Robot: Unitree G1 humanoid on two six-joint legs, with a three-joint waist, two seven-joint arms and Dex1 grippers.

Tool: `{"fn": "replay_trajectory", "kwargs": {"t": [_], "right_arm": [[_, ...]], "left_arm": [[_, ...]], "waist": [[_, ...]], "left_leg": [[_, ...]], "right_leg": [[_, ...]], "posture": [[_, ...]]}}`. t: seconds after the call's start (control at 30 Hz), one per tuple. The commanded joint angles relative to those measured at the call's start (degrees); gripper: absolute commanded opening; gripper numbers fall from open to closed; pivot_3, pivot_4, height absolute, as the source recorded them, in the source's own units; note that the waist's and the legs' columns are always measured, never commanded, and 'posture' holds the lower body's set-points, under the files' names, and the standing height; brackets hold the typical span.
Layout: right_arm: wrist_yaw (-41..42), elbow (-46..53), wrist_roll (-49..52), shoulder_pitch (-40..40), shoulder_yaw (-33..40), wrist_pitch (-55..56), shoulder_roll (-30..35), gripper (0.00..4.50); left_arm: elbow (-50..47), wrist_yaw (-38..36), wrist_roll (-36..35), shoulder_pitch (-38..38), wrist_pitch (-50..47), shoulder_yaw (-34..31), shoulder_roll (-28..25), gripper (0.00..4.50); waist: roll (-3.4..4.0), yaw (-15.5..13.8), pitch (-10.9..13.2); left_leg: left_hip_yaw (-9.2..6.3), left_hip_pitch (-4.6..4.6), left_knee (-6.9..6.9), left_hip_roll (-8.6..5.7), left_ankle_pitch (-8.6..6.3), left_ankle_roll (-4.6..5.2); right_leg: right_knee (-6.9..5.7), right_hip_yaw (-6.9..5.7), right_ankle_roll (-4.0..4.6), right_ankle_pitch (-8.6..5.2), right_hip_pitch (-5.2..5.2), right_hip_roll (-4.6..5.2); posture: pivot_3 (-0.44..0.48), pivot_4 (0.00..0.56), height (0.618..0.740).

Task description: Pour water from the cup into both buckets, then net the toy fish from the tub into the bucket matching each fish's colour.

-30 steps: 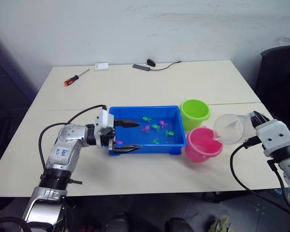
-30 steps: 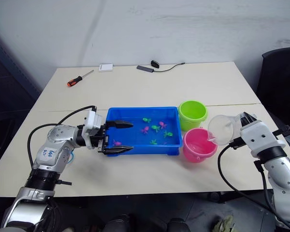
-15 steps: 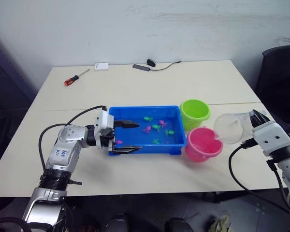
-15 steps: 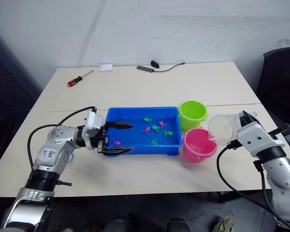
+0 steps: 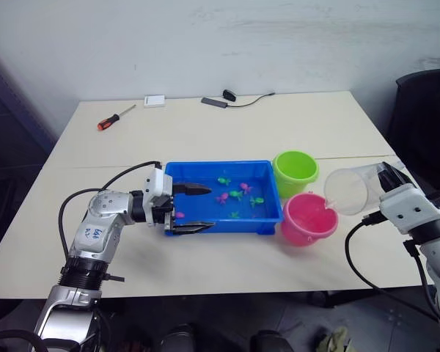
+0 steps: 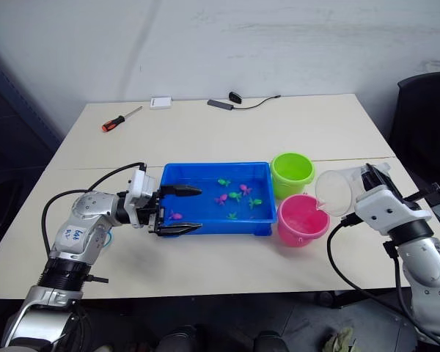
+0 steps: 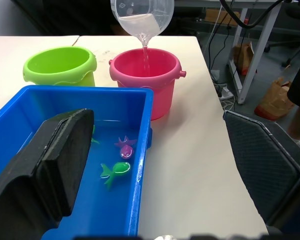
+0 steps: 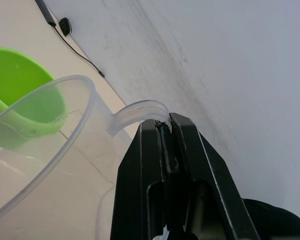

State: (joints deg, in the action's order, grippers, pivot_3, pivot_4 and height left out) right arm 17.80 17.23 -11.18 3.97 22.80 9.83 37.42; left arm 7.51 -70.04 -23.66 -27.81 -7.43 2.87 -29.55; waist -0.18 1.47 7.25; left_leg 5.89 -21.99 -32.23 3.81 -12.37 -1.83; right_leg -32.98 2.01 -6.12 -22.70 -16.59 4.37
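Since a second ago the cup (image 5: 350, 189) has risen slightly and tipped further over; its mouth still faces the tub (image 5: 221, 196) and, in the left wrist view, a thin stream of water (image 7: 145, 55) falls from its lip into the pink bucket (image 5: 309, 218). The right end effector (image 8: 162, 131) is clamped on the cup's handle, fingers pressed close together around it, holding the cup in the air above and just beyond the pink bucket on the side away from the tub. The pink bucket stands on the surface (image 5: 227, 125) just beside the tub's right end, and the lime green bucket (image 5: 295, 172) stands just behind it, also next to the tub's right end; the two buckets nearly touch. Small green and pink toy fish (image 5: 238, 195) lie scattered in the water in the tub's middle and right part, with one pink fish (image 5: 180, 215) near its left end. The left end effector (image 5: 191, 208) sits at the tub's left end with its two black fingers spread wide apart, holding nothing. Well behind the tub, a screwdriver (image 5: 115, 117), a small white box (image 5: 154, 100) and a black cable (image 5: 238, 99) rest near the surface's far edge.
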Motion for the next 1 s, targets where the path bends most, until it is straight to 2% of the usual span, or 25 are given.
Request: {"fn": "replay_trajectory", "kwargs": {"t": [0.03,0.37,0.7,0.87,1.0], "right_arm": [[0.0,1.2,1.0,-0.8,0.3,-0.5,0.0,0.01],[4.7,3.2,12.6,-3.8,1.4,-17.5,-2.4,0.01],[0.7,1.8,19.8,-13.9,3.2,-30.5,-4.3,0.01],[-4.1,-0.2,19.3,-20.1,1.0,-37.4,-5.6,0.01],[-6.4,-3.3,17.6,-24.6,-1.6,-38.4,-6.0,0.01]], "left_arm": [[-1.7,0.0,-0.1,0.1,0.5,-0.5,-0.3,4.5],[-1.2,0.1,-0.2,0.1,0.4,-0.7,-0.4,4.5],[-0.3,6.5,-2.9,-1.9,-5.0,-5.3,0.7,4.5],[-1.5,9.3,-1.8,-1.1,-5.4,-6.0,0.2,4.5],[-2.5,10.5,-1.9,-0.4,-5.8,-6.4,-0.3,4.5]], "waist": [[0.0,0.0,0.0],[0.0,0.0,0.0],[0.12,0.0,-0.1],[0.14,0.0,-0.1],[0.15,0.1,-0.1]], "left_leg": [[0.0,0.0,0.0,0.0,0.0,0.0],[-0.01,0.0,-0.09,0.04,0.0,0.0],[-0.05,0.04,-0.18,0.05,0.0,0.0],[-0.08,0.04,-0.22,0.04,0.0,0.0],[-0.08,0.04,-0.21,0.05,0.0,0.0]], "right_leg": [[-0.01,0.0,0.0,0.0,0.0,0.0],[-0.09,0.0,-0.01,0.0,0.01,-0.02],[-0.37,-0.01,-0.01,0.0,-0.01,-0.02],[-0.44,-0.01,-0.01,0.0,-0.02,-0.01],[-0.46,-0.03,-0.01,0.0,-0.03,-0.01]], "posture": [[0.0,0.15,0.733],[0.0,0.15,0.733],[0.0,0.15,0.733],[0.0,0.15,0.733],[0.0,0.15,0.733]]}}
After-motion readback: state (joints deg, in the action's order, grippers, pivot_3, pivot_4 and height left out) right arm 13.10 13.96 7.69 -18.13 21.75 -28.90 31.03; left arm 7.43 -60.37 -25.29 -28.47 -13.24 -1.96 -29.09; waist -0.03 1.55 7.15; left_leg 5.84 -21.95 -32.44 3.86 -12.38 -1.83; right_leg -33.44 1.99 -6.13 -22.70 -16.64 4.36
